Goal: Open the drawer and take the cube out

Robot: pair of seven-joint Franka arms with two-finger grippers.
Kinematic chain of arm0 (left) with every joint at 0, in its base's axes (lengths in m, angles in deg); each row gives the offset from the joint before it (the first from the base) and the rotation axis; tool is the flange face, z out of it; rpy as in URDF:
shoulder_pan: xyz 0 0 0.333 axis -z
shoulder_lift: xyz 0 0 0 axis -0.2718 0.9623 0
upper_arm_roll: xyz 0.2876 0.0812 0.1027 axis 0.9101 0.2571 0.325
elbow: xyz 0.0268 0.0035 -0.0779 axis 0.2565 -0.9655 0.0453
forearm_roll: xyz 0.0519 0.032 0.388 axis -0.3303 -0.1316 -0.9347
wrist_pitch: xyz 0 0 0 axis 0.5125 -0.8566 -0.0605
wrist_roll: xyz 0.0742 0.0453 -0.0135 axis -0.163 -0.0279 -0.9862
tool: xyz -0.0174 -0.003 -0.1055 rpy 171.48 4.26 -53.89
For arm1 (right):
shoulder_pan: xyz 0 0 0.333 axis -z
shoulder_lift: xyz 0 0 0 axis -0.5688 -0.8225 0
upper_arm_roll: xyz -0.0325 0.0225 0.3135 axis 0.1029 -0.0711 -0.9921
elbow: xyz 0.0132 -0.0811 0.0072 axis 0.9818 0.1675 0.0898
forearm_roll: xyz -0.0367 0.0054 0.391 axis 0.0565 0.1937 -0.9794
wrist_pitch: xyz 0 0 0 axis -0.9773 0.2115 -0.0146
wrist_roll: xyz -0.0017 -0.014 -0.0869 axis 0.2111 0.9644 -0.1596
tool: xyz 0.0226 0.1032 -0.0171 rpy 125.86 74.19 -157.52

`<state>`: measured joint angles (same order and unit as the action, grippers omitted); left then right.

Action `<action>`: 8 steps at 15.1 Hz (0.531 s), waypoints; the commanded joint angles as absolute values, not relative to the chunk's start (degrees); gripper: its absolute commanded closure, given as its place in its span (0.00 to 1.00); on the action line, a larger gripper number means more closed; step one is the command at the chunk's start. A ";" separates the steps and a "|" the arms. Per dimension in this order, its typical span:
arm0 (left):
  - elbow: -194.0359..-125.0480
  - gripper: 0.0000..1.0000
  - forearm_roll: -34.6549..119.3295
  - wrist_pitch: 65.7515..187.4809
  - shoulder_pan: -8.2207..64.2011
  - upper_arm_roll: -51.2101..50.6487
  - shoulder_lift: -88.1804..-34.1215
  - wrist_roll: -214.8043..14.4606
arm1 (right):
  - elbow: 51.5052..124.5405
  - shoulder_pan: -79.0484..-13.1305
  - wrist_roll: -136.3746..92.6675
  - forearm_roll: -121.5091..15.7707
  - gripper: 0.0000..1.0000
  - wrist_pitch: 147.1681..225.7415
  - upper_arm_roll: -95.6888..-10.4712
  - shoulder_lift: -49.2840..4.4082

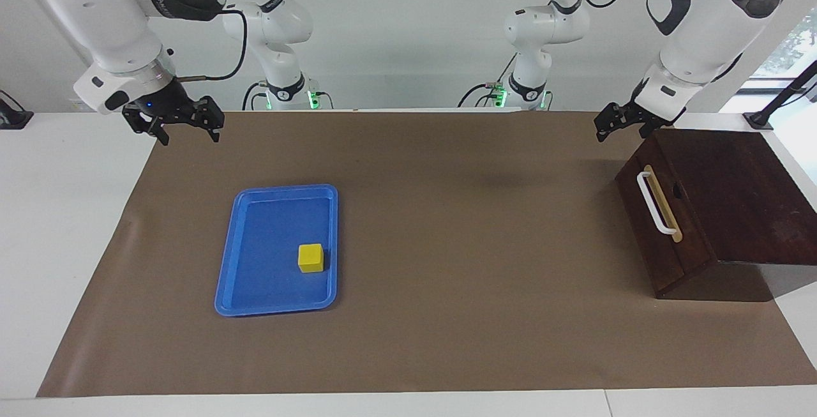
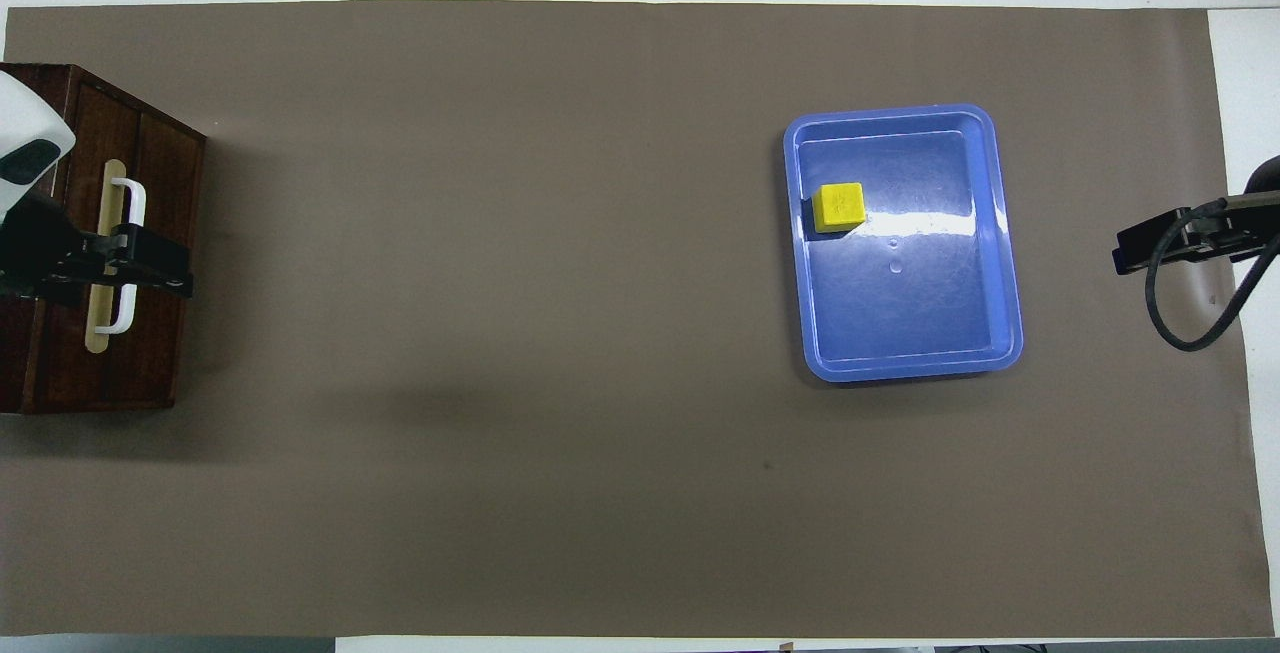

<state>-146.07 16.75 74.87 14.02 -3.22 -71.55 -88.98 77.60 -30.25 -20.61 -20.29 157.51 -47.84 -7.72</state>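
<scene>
At lower centre-left of the facing view, cube [image 1: 311, 257] sits in blue tray [image 1: 276, 250] on brown mat [image 1: 447, 212], toward the right arm's end of the table. Drawer [image 1: 664, 225] at right of that frame, toward left arm's end: closed, front flush w/ box [image 1: 740, 193], white handle [image 1: 655, 202] untouched. Left gripper [image 1: 611, 125] up in air at upper right, over mat just off box's corner; fingers open. Right gripper [image 1: 185, 128] at upper left, raised over mat's edge, fingers spread, holding nothing.
</scene>
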 commanded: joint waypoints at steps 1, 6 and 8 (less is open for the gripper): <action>-146.06 0.00 17.20 74.01 14.19 -2.79 -72.27 -88.77 | 77.17 -29.39 -19.39 -22.44 0.00 157.63 -48.69 -7.71; -146.06 0.00 17.20 74.01 14.19 -2.79 -72.27 -88.77 | 77.17 -29.83 -19.13 -21.93 0.00 157.80 -48.52 -7.54; -146.06 0.00 17.20 74.01 14.19 -2.79 -72.27 -88.77 | 77.17 -29.83 -19.30 -21.75 0.00 157.80 -48.52 -7.54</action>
